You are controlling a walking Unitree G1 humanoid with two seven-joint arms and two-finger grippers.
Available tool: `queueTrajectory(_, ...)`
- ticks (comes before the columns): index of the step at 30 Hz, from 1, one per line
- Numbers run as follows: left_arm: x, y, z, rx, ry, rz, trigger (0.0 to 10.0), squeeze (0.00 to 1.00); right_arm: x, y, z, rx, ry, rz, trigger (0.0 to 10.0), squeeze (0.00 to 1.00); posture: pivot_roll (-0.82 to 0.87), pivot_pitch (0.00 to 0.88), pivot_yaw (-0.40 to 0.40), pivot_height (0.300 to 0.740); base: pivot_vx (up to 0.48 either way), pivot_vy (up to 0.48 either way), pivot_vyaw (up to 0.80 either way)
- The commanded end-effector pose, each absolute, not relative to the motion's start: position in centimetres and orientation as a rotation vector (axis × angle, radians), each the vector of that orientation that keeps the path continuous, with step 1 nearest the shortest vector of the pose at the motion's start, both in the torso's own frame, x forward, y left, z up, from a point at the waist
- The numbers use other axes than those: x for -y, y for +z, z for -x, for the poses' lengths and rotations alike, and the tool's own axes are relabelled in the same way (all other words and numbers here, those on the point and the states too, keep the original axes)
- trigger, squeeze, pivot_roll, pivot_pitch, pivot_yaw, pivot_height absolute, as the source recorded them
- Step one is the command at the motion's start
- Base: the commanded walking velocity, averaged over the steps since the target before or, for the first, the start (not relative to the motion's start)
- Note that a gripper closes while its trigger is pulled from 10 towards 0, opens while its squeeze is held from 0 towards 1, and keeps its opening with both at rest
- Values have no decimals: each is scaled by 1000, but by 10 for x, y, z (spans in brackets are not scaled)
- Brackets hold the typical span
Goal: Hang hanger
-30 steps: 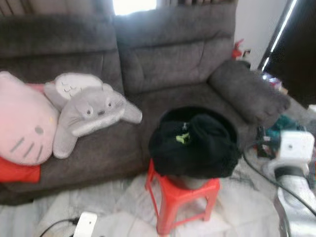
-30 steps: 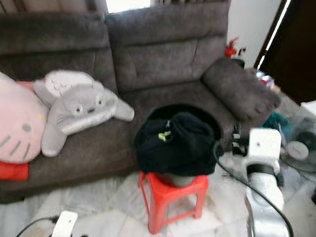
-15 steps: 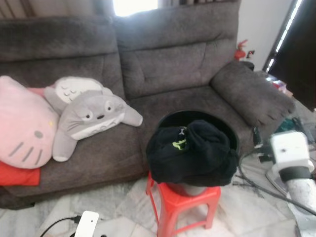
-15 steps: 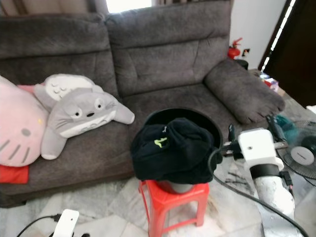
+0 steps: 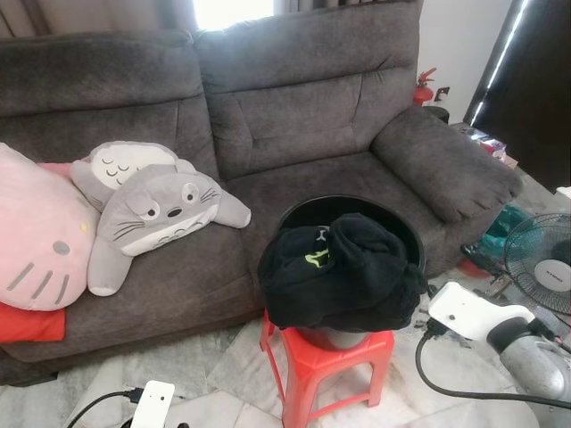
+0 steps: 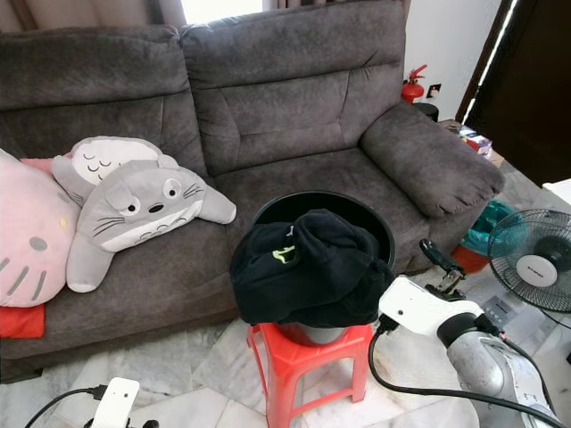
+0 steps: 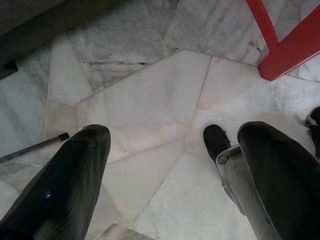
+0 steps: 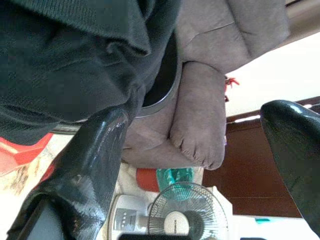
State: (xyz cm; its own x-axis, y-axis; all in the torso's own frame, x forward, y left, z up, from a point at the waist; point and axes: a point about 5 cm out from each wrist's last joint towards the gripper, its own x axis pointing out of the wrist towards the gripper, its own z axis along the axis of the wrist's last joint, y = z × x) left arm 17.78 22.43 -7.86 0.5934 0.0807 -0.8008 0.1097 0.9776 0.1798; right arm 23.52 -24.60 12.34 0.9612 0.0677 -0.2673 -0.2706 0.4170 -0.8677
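- Lowered since the earlier frame, right hand point(image 6: 443, 265) sits spread beside the black garment point(image 6: 303, 267), positioned to reach it.
- Left hand point(image 7: 165, 165) hangs spread over floor point(image 7: 145, 100).

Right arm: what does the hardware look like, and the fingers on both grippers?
The right arm is a silver-grey tube ending in a white boxy wrist housing with a small dark dot, and a black cable loops beneath it. The right gripper and left gripper each have two long, glossy black fingers.
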Motion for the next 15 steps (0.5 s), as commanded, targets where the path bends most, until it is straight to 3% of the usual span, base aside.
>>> queueTrajectory(1,-224,-81,-175,-959,-17,-213,10000,0,245,122,-237,-208,226,1136,10000,0,-184,0,21,740,0,0,0)
queueTrajectory(15,-224,-80,-175,-956,-15,-215,10000,0,238,116,-245,-166,267,1096,10000,0,-179,0,24,740,0,0,0)
